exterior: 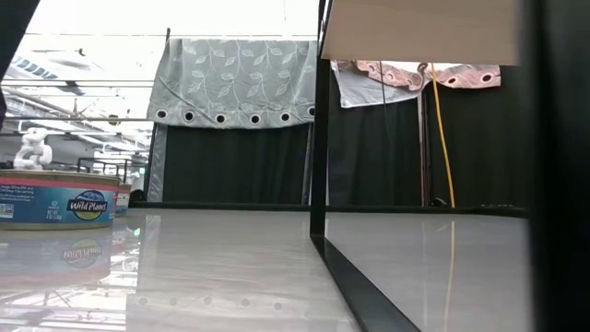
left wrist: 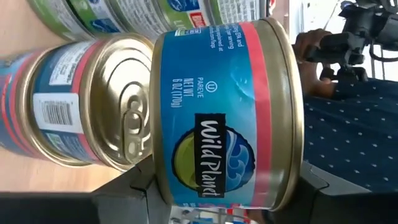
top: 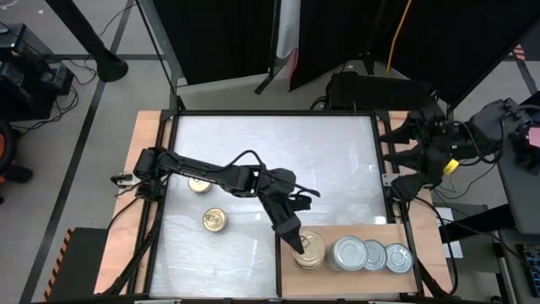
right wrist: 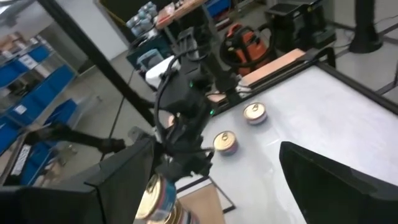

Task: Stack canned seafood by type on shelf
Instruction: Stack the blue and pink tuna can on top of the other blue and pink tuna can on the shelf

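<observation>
Cans in a row on the shelf

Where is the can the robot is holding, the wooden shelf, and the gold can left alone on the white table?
Held can (left wrist: 227, 118), left wrist view, on its blue label.
Shelf (top: 354, 232), high view, on bare wood behind the cans.
Loose gold can (top: 214, 220), high view, on its lid.
</observation>
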Available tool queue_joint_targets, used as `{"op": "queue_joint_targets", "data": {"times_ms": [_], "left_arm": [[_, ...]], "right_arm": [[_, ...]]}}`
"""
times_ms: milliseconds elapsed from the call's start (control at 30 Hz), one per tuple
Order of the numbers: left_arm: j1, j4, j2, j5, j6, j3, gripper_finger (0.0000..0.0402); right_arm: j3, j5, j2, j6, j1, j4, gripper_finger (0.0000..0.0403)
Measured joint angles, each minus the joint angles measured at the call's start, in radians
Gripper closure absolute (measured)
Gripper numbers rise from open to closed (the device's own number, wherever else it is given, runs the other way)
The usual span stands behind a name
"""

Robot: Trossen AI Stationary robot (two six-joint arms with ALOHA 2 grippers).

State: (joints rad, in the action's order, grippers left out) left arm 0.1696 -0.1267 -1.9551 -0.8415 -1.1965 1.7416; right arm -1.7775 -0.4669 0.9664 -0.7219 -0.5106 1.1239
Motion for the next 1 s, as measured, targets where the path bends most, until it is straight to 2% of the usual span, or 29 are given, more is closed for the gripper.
{"op": "queue_joint_targets", "data": {"times_ms": [267, 467, 767, 867, 1000], "left_arm": [[0.000, -0.045, 0.000, 0.068, 0.008, 0.000, 0.0193], [0.005, -0.089, 0.000, 0.076, 0.052, 0.000, 0.0191], [0.008, -0.071, 0.000, 0.088, 0.050, 0.000, 0.0187], [0.012, -0.003, 0.000, 0.091, 0.023, 0.000, 0.0166], [0.021, -0.016, 0.000, 0.090, 0.008, 0.000, 0.0117]], "right_arm": [[0.000, -0.060, 0.000, 0.037, 0.000, -0.032, 0.0063], [0.000, -0.076, 0.000, 0.086, 0.000, -0.067, 0.0063], [0.000, -0.084, 0.000, 0.118, 0.000, -0.065, 0.0063], [0.000, -0.084, -0.001, 0.124, 0.000, -0.065, 0.0063], [0.000, -0.083, -0.003, 0.124, 0.000, -0.065, 0.0063]]}}
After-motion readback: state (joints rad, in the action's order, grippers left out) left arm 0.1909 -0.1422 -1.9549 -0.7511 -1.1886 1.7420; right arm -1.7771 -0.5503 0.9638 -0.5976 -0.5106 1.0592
